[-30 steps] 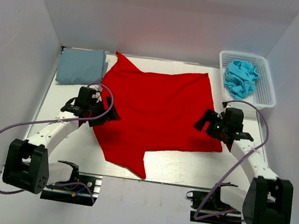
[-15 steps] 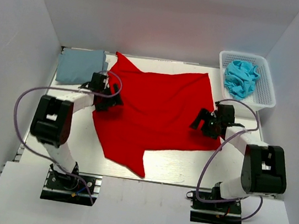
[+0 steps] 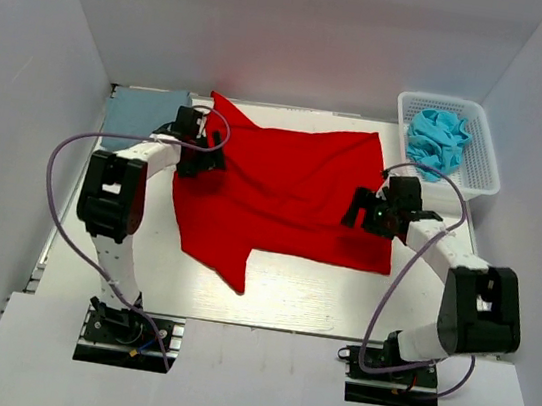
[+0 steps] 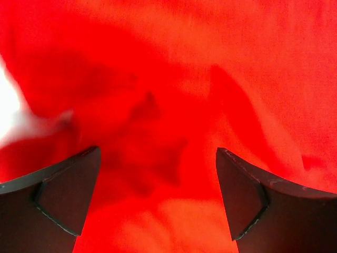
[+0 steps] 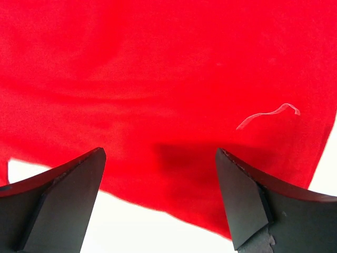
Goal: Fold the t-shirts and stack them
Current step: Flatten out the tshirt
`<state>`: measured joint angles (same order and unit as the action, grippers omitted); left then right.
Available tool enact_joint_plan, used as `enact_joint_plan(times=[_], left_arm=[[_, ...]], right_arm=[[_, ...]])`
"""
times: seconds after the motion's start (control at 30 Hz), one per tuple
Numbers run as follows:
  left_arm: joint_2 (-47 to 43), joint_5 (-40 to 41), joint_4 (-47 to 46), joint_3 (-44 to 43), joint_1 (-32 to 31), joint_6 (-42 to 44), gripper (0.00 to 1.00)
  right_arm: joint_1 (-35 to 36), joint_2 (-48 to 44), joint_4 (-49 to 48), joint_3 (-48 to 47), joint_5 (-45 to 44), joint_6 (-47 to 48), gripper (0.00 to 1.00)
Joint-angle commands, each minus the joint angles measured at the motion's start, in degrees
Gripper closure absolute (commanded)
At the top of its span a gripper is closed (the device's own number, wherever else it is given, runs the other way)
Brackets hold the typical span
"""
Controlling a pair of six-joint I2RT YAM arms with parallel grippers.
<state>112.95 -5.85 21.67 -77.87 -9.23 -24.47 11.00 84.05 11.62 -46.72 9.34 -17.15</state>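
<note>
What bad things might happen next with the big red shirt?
The left tool hangs open over wrinkled folds of the red t-shirt, so it might pinch extra layers and make a crooked fold. The right tool is open near the shirt's edge and could miss the cloth. The left tool also sits close to the folded grey-blue t-shirt and might nudge it.

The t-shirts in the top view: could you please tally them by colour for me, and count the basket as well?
Red t-shirt, spread on the table: 1
Grey-blue t-shirt, folded at the far left: 1
Turquoise t-shirt, bunched in the basket: 1
White mesh basket: 1
Total: 3 t-shirts, 4 things with the basket.
</note>
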Motion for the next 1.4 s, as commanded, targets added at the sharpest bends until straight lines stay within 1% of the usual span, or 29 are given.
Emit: enact_joint_plan(times=[0.0,0.03,0.07,0.1,0.13,0.17,0.2,0.23,0.27,0.3,0.33,0.37,0.4,0.47,0.5,0.57,0.7,0.77,0.8,0.83,0.93,0.97,1.03,1.07,1.1,1.13,1.17,1.27,1.37], left_arm=[[-14.04,0.31,9.34,2.18,-0.43,-3.10,0.00],[-17.37,1.44,13.88,4.19,-0.43,-4.96,0.00],[-20.80,1.45,15.93,5.52,-0.43,-6.63,0.00],[-28.32,1.97,17.60,7.10,-0.43,-8.04,0.00],[-32.40,3.20,21.44,10.25,-0.43,-10.66,0.00],[-36.61,4.17,22.79,12.19,-0.43,-11.38,0.00],[-40.83,7.57,24.11,14.21,-0.43,-11.39,0.00],[-48.53,9.78,26.30,17.63,0.09,-12.35,0.00],[-51.92,12.32,31.80,18.79,0.70,-13.05,0.00],[-54.56,20.01,35.33,18.80,0.71,-13.93,0.00],[-58.24,22.43,38.85,18.80,0.71,-15.94,0.00],[-59.50,24.02,44.45,18.80,0.71,-15.96,0.00],[-60.64,26.56,46.42,18.80,0.71,-17.09,0.00],[-63.62,27.73,47.31,20.99,0.71,-17.63,0.00],[-64.25,26.43,47.32,21.87,0.71,-17.63,0.00],[-64.78,25.53,46.53,23.28,0.71,-19.02,0.00],[-65.57,23.17,44.77,25.39,0.71,-18.33,0.00],[-64.87,22.38,44.77,26.09,0.71,-17.37,0.00],[-64.87,22.37,44.25,26.71,0.71,-17.37,0.00],[-64.35,21.76,44.25,26.71,0.71,-16.85,0.00],[-64.86,21.14,43.72,27.24,0.71,-16.84,0.00],[-64.87,21.14,43.72,27.24,0.71,-16.84,0.00],[-64.87,21.14,43.10,27.24,0.71,-16.84,0.00],[-64.87,21.14,43.10,26.72,0.71,-16.84,0.00],[-64.87,21.14,43.10,26.71,0.71,-16.84,0.00],[-64.87,21.14,43.10,26.71,0.71,-16.84,0.00],[-65.39,21.14,42.41,26.19,0.71,-16.84,0.00],[-65.40,21.14,40.83,26.19,0.71,-16.84,0.00],[-64.09,20.00,37.93,25.66,0.71,-14.74,0.00]], right_arm=[[5.67,-8.01,4.11,-4.25,-0.38,9.31,0.10],[7.35,-8.98,6.81,-4.87,-0.38,12.28,0.10],[13.11,-10.91,7.88,-7.05,-0.20,13.53,0.10],[15.69,-11.27,8.85,-7.68,0.41,16.41,0.10],[20.59,-11.54,10.43,-8.64,-0.11,16.88,0.10],[26.99,-10.93,10.62,-8.65,0.23,16.88,0.10],[28.53,-10.32,10.62,-9.17,0.15,16.80,0.10],[31.07,-9.44,10.62,-10.05,-0.20,16.88,0.10],[35.97,-5.69,10.45,-10.49,-0.38,16.97,0.10],[40.80,-4.17,9.49,-11.45,-1.16,16.88,0.10],[43.03,-1.46,9.13,-12.60,-3.95,16.88,0.10],[47.31,1.70,8.43,-13.48,-4.94,18.54,0.10],[50.75,3.21,8.07,-16.27,-6.17,18.90,0.10],[54.37,7.95,5.28,-17.78,-8.28,21.35,0.10],[56.91,8.84,4.13,-18.58,-9.07,21.54,0.10],[58.16,11.04,0.71,-18.58,-13.02,23.38,0.10],[60.97,16.05,-3.96,-19.46,-15.57,24.70,0.12],[62.03,19.99,-4.15,-20.34,-17.94,25.06,0.20],[62.38,20.79,-4.49,-20.52,-19.26,24.71,0.26],[62.64,21.67,-5.37,-20.52,-19.71,24.62,0.47],[62.30,24.56,-6.61,-19.46,-22.43,22.87,0.47],[62.47,24.58,-6.61,-19.46,-22.44,22.77,0.45],[62.39,25.19,-6.26,-19.29,-22.96,22.60,0.45],[62.56,25.37,-5.56,-19.29,-22.97,22.33,0.59],[62.56,24.85,-5.03,-19.55,-22.62,22.16,0.67],[62.47,24.41,-4.50,-19.99,-20.09,21.37,0.78],[62.38,23.19,-4.32,-20.25,-19.81,20.76,1.00],[60.72,19.41,-4.06,-20.43,-17.44,18.03,1.00],[59.05,18.08,-1.08,-24.28,-13.06,14.51,1.00]])
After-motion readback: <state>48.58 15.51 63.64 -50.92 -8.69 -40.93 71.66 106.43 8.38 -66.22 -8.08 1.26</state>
